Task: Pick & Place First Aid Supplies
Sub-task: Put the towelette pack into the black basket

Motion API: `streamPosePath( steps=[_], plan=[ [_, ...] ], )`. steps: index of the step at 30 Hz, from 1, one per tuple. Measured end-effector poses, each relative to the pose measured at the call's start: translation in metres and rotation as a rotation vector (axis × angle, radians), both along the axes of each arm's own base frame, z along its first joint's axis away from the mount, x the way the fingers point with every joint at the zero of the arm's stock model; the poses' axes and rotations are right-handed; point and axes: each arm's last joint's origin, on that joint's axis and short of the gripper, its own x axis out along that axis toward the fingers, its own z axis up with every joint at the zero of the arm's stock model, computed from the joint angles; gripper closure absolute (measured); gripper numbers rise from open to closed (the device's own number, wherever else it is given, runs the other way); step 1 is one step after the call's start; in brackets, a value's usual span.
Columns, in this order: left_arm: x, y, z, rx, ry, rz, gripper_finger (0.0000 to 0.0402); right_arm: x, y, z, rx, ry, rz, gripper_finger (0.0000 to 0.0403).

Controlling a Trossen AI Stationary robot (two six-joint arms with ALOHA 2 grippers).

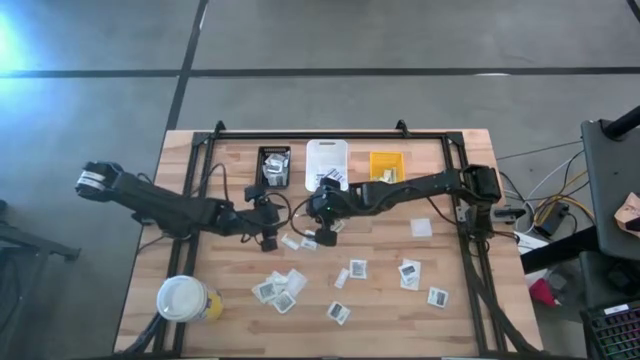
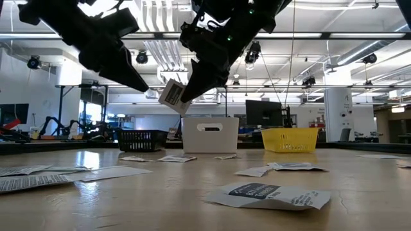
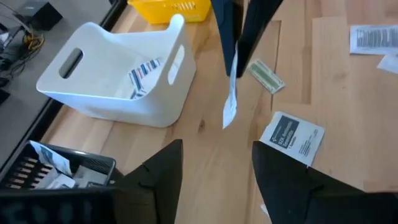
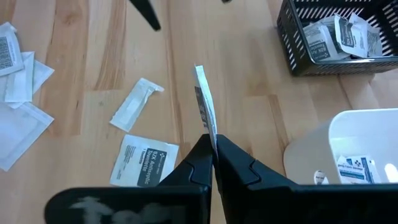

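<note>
Packet (image 4: 205,112), white with dark print, held on edge above the table, pinched at its lower edge by the right gripper (image 4: 213,148) with fingers closed tight; centre of the high view, just below the white bin (image 1: 326,160). Left gripper (image 3: 214,165), fingers spread and holding nothing, hangs just left of it, clear of the packet. Black bin (image 1: 274,166), white bin and yellow bin (image 1: 386,165) stand in a row along the table's upper edge. Loose packets (image 1: 285,292) scattered across the lower centre and lower right. One lone packet (image 1: 421,227) lies at right. Cup (image 1: 183,299) near the lower-left corner. Bare wood (image 1: 560,300) lies open at far left and right of centre.
</note>
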Motion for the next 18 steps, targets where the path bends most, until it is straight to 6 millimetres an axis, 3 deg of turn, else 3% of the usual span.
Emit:
streamPosePath(
  steps=[18],
  plan=[
    [0.014, -0.005, -0.002, -0.022, -0.059, -0.078, 0.0212, 0.0, 0.006, 0.0, 0.003, -0.002, 0.011, 0.0394]
  ],
)
